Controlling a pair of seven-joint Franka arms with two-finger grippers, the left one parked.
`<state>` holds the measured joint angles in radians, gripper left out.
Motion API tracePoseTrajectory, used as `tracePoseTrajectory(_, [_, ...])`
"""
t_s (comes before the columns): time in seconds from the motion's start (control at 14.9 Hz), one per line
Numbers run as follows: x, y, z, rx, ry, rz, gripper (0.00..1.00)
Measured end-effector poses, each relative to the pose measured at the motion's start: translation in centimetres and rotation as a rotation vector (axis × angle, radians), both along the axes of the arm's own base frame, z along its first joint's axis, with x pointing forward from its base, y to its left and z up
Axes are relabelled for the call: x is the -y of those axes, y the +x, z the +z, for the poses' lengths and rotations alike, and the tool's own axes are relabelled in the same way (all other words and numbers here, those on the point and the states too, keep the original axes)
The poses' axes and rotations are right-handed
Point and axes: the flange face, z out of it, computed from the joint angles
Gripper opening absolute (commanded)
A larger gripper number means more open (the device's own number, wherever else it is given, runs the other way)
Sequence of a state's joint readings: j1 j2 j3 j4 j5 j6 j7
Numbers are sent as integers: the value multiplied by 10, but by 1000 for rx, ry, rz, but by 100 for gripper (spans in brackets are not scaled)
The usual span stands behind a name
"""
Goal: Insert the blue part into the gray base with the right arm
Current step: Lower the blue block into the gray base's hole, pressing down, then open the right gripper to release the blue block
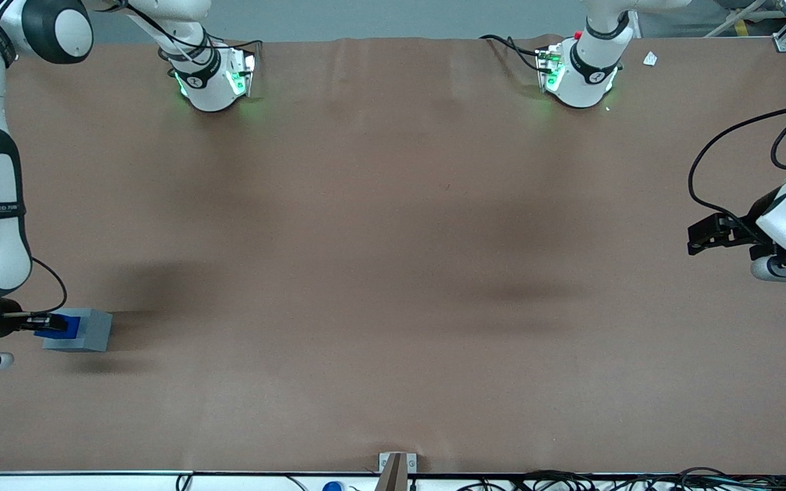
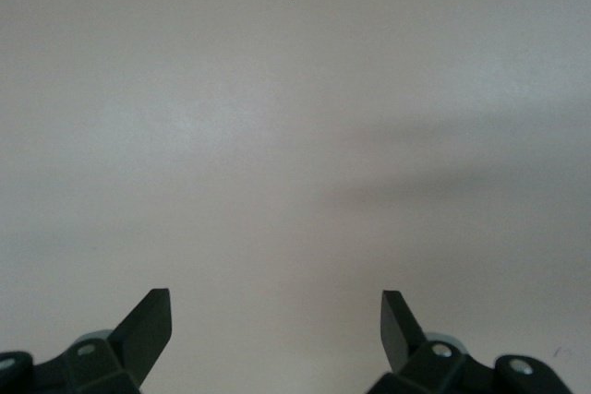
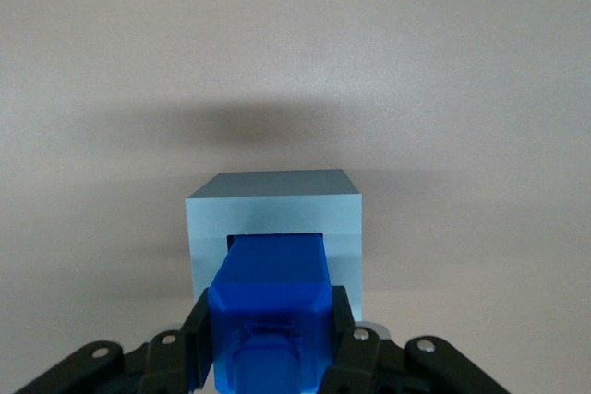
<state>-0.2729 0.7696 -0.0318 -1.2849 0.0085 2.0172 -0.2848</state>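
Note:
The gray base [image 1: 86, 330] sits on the brown table at the working arm's end, fairly near the front camera. The blue part [image 1: 59, 328] stands in the square recess in the base's top. My right gripper [image 1: 44, 320] is shut on the blue part, its black fingers pressed against both sides. In the right wrist view the blue part [image 3: 274, 306] fills the space between the fingers [image 3: 198, 334] and its lower end sits in the dark opening of the gray base [image 3: 273, 214]. The gripper [image 3: 270, 339] is right above the base.
The brown table [image 1: 393, 259] stretches wide toward the parked arm's end. Two arm bases [image 1: 215, 75] with green lights stand far from the front camera. A small bracket [image 1: 396, 467] and cables lie along the table's near edge.

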Motion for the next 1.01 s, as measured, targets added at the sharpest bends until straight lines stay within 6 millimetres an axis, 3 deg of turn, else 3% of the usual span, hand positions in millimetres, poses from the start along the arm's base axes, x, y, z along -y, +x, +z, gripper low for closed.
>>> tracePoseTrajectory(0.27, [3,-1,-1,2,9,-10,1])
tracePoseTrajectory(0.34, [3,-1,-1,2,9,-10,5])
tracePoseTrajectory(0.4, [3,-1,-1,2,9,-10,17])
tracePoseTrajectory(0.54, [3,-1,-1,1,9,-10,60])
tracePoseTrajectory(0.61, [3,-1,-1,1,9,-10,70])
tracePoseTrajectory(0.67, [3,-1,-2,-2,10,-10,92])
tracePoseTrajectory(0.74, [3,-2,-4,-6,11,-10,100])
tracePoseTrajectory(1.01, [6,-3,-3,-17,28,-23,100])
